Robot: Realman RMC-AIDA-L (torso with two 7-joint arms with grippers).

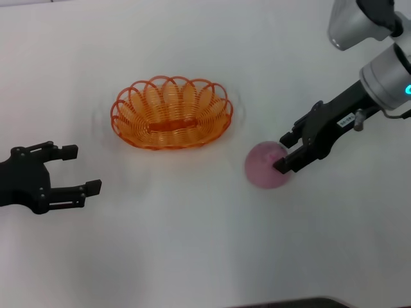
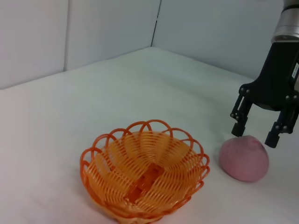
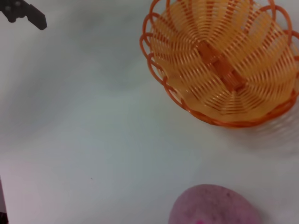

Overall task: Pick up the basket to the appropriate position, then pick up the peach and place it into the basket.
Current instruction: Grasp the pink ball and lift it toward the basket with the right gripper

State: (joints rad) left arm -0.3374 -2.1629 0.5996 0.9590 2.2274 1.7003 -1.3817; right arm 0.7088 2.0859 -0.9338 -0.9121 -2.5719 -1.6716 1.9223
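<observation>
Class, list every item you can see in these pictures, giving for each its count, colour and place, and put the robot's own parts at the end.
oval orange wire basket: one, orange, empty, standing on the table near the middle, apart from the fruit.
round pink peach: one, pink, on the table on the robot's right of the basket, not in it.
white table: one, white, under everything.
pale wall panels: pale grey, behind the table in the left wrist view.
left pincer: one, black, open, holding nothing, low over the table on the robot's left of the basket.
right pincer: one, black on a silver arm, open, its fingers astride the peach's top.
</observation>
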